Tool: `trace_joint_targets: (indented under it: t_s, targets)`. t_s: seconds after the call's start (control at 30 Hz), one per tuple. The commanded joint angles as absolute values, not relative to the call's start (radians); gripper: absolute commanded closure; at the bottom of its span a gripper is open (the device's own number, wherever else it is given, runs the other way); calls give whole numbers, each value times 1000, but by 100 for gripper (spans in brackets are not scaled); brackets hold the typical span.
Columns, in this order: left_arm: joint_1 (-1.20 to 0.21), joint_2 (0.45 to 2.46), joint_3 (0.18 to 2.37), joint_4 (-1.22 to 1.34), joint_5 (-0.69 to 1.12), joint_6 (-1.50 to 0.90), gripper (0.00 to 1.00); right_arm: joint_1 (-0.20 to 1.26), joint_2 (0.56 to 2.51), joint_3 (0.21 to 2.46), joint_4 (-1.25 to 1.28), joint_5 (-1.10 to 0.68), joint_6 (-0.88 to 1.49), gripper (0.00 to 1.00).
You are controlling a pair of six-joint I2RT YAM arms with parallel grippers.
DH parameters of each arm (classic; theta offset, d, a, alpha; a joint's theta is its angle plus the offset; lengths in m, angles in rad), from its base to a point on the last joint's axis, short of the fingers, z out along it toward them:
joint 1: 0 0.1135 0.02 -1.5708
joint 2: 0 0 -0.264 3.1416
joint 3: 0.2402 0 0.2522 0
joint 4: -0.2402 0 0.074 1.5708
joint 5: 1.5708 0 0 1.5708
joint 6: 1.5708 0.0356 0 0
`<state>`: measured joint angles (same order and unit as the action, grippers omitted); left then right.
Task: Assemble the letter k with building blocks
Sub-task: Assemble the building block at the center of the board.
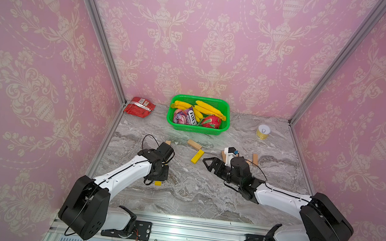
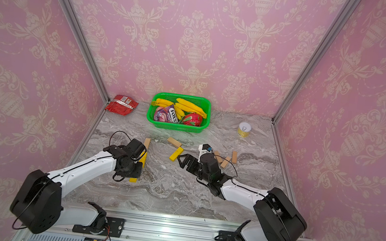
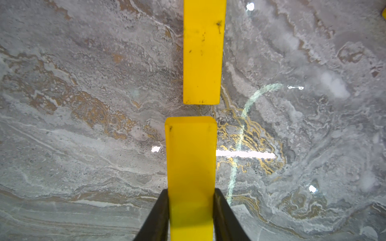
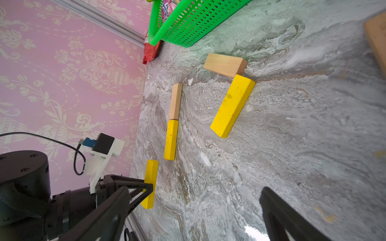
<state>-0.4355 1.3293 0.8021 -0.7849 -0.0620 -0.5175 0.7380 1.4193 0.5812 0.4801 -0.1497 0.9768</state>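
Observation:
My left gripper (image 3: 191,191) is shut on a yellow building block (image 3: 191,167), held low over the marble table. A small gap separates it from a second yellow block (image 3: 202,52) lying ahead in line. In the right wrist view that line reads held yellow block (image 4: 150,183), yellow block (image 4: 171,139), then tan wood block (image 4: 175,101). A slanted yellow block (image 1: 197,156) and a tan block (image 1: 194,144) lie mid-table, touching at a corner. My right gripper (image 1: 208,164) stands open and empty just right of the slanted yellow block. More tan blocks (image 2: 225,162) lie behind the right wrist.
A green basket (image 1: 196,128) with bananas, snack packets and a red fruit stands at the back centre. A red packet (image 1: 139,106) lies in the back left corner, and a yellow can (image 1: 263,131) at the back right. Pink walls close three sides.

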Motion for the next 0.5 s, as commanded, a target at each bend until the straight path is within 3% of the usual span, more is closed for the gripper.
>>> trace_joint_targets:
  t_s: [0.0, 0.47]
  targets:
    - [-442, 1336, 773, -751, -36, -543, 85, 736, 1400, 572, 487, -143, 977, 0]
    - [-442, 1343, 691, -662, 2, -535, 85, 738, 1403, 577, 483, -146, 978, 0]
